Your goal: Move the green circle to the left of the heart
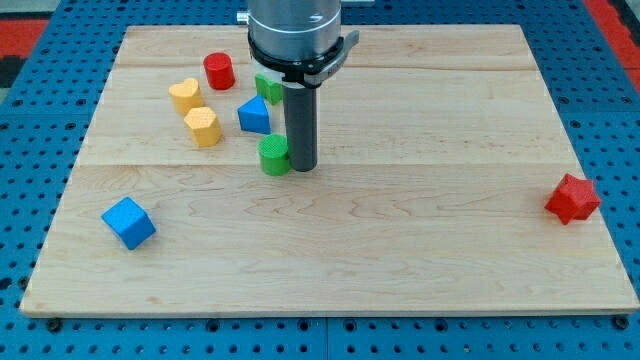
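The green circle, a short green cylinder, sits near the middle of the wooden board. My tip stands right beside it on the view's right, touching or nearly touching it. The yellow heart lies at the upper left, up and to the left of the green circle. A yellow hexagon-like block sits just below the heart.
A red cylinder is above and right of the heart. A blue triangle-like block lies above the green circle. Another green block is partly hidden behind the rod. A blue cube sits lower left, a red star-like block far right.
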`<action>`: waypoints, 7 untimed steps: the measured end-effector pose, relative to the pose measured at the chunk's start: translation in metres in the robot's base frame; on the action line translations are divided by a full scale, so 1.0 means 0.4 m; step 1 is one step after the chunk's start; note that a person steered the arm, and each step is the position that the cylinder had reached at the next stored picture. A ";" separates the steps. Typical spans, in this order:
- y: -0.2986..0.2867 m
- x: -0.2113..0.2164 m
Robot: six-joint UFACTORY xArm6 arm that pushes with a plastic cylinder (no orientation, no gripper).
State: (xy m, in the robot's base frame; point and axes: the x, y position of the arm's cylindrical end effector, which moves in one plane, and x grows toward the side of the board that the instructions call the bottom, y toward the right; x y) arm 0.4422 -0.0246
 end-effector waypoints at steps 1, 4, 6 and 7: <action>-0.014 -0.029; -0.150 -0.032; -0.231 0.081; -0.238 0.129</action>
State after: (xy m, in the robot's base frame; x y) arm 0.4936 -0.1197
